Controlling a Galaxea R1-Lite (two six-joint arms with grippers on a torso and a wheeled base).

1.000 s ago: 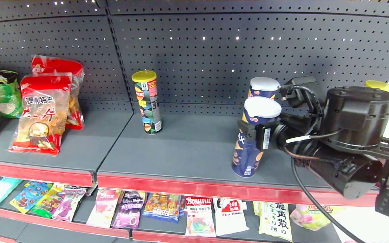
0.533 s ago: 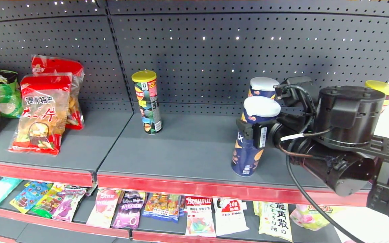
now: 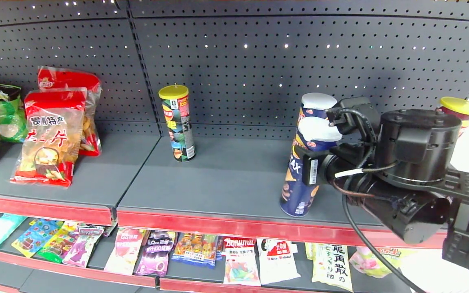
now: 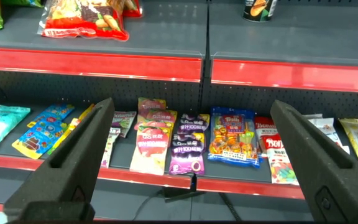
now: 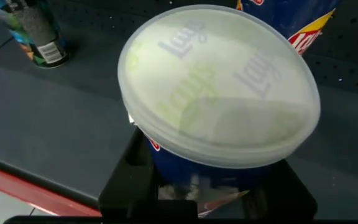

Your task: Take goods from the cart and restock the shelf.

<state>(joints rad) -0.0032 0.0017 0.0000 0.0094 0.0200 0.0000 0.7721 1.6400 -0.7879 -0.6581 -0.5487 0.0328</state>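
The right gripper (image 3: 307, 166) pinches a blue can (image 3: 298, 193) just under its white lid; the can leans slightly at the shelf's (image 3: 226, 179) front right. A second can (image 3: 315, 103) stands farther back on the shelf. The left gripper (image 4: 191, 155), fingers spread, hangs before the tier below the shelf.

Dark grey pegboard back panel (image 3: 259, 61) spans 9 to 3 o'clock; light shows through scattered holes. Grey shelf (image 3: 226, 179) at centre, with red front strip (image 3: 202, 224) at 6 o'clock.
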